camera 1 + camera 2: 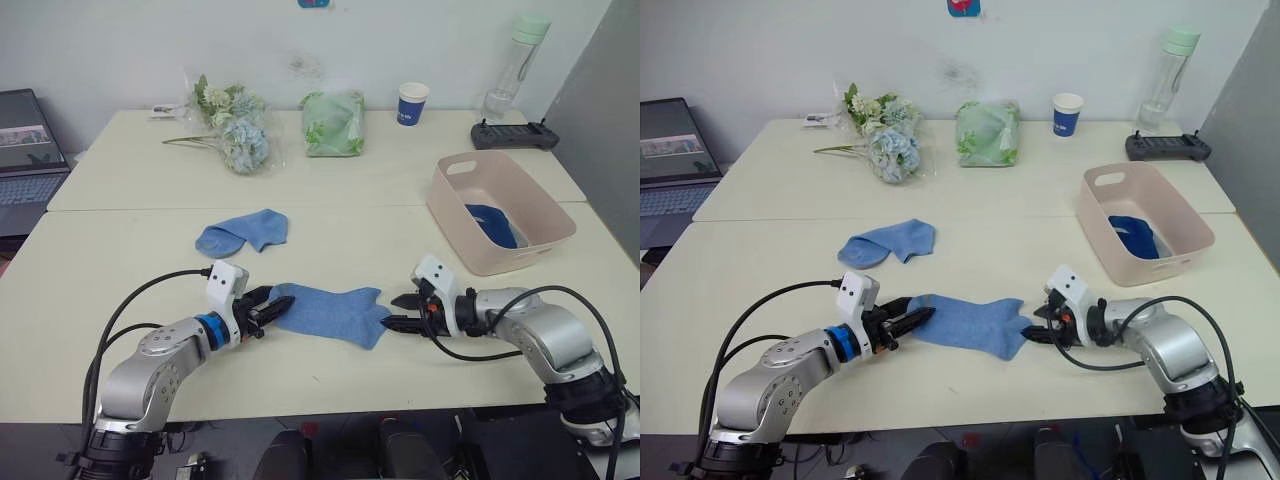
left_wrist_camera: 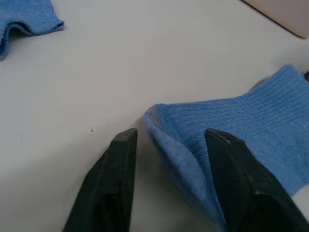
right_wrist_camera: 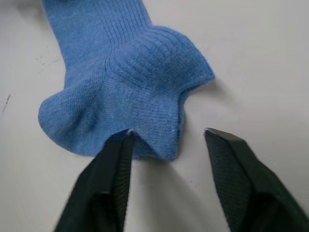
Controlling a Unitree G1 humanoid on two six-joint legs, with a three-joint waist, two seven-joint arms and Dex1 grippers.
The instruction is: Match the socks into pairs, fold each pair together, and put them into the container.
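A light blue sock (image 1: 332,313) lies flat near the table's front edge, stretched between my two grippers. My left gripper (image 1: 284,300) is open at its left end, and the sock's edge (image 2: 178,140) lies between the two fingers. My right gripper (image 1: 401,312) is open at the right end, its fingers straddling the rumpled edge (image 3: 145,111). A second light blue sock (image 1: 243,233) lies loosely crumpled farther back on the left. The pale pink container (image 1: 520,255) stands at the right with a dark blue sock (image 1: 492,224) inside.
Along the back of the table stand a bunch of flowers (image 1: 235,128), a green bag (image 1: 333,123), a blue paper cup (image 1: 412,103), a clear bottle (image 1: 512,65) and a black controller (image 1: 515,134). A laptop (image 1: 25,150) sits at far left.
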